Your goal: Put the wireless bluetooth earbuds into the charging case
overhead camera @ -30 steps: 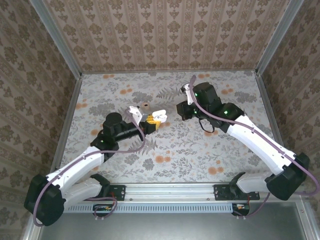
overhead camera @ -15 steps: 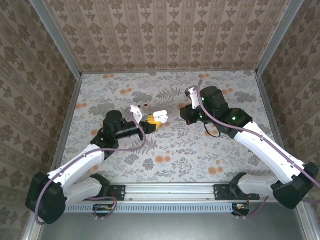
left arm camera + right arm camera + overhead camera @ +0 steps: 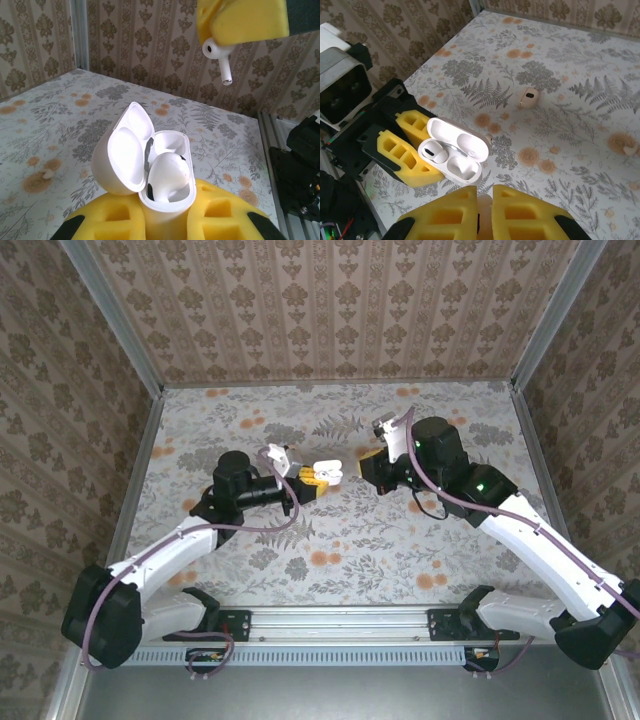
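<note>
Saw the left claw point(image 3: 166, 220) clamped shut on the case point(image 3: 150, 165), lid flipped open, up off the table point(image 3: 50, 125), one earbud point(image 3: 167, 175) sitting inside. Caught the right claw point(image 3: 485, 212) pinched tight on the other earbud point(image 3: 218, 56), stem hanging down, near the case but not touching.

The top external camera looks down from above and behind both arm bases point(image 3: 215, 618) over the whole table point(image 3: 400, 540). The left wrist camera looks almost level past its yellow fingers point(image 3: 200, 230); the right wrist camera looks steeply down. All 3 views share the open charging case point(image 3: 322, 473), nearest the left wrist camera.
</note>
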